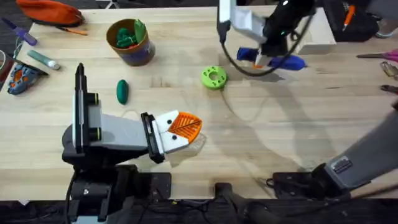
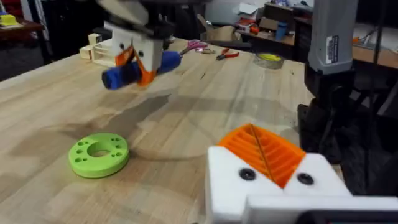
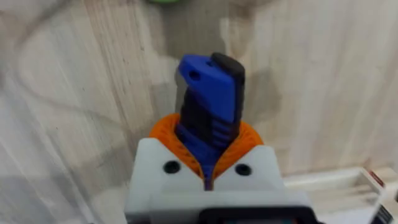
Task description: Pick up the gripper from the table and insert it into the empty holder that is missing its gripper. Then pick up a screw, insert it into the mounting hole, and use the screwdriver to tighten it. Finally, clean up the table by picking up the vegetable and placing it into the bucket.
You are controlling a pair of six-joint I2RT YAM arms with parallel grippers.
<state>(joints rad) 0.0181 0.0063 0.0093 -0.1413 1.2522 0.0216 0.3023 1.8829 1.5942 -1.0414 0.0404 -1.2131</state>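
Up at the far right of the table (image 1: pixel 261 143): right gripper (image 1: pixel 264 57), raised off the wood and clamped on the blue screwdriver (image 1: pixel 273 60), which lies crosswise between the orange pads (image 3: pixel 249 134). Seen from the left wrist, same screwdriver (image 2: pixel 140 67) pinched level above the boards, casting a shadow below. Near left: left gripper (image 1: pixel 180 129) high over the table, white holders carrying their orange ribbed pads (image 2: pixel 264 149) pressed together, nothing between them. Just beyond it, toward the middle, a lime-green disc (image 1: pixel 213 77) flat on the wood, apart from both grippers. Left of the disc, the dark green vegetable (image 1: pixel 122 91) lying alone on the table. Farther back, the tan bucket (image 1: pixel 130 42) standing upright with green pieces inside, near the vegetable but not touching it.
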